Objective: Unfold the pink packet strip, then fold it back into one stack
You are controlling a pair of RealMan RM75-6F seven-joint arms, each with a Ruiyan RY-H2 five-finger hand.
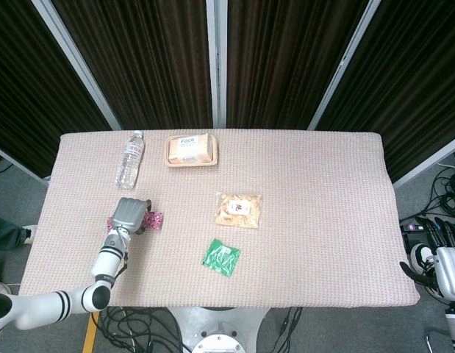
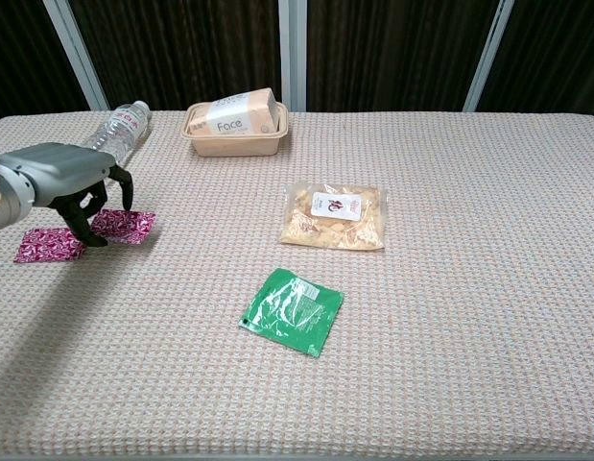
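Pink strip: the pink packet strip (image 2: 85,235) lies near the left edge of the table (image 2: 469,288), its left panel flat and its right panel lifted, in front of the water bottle (image 2: 109,137); 2 panels show in the chest view, 1 on each side of the hand.
Left hand: the left hand (image 2: 71,187) hovers over the strip's middle, dark fingers (image 2: 119,187) curled down toward it; whether they pinch a panel or only touch it I cannot tell.
Right hand: the right hand (image 1: 440,268) hangs off the table's right edge, holding nothing, fingers loosely apart.
Step in hand: probably working a panel at the fold. Catch 1 panel edge only, lift low, keep the other panel flat.
Hard to make out: the hand hides the strip's middle, so the fold line and any stacked panels are unseen; the head view shows only slivers of pink.
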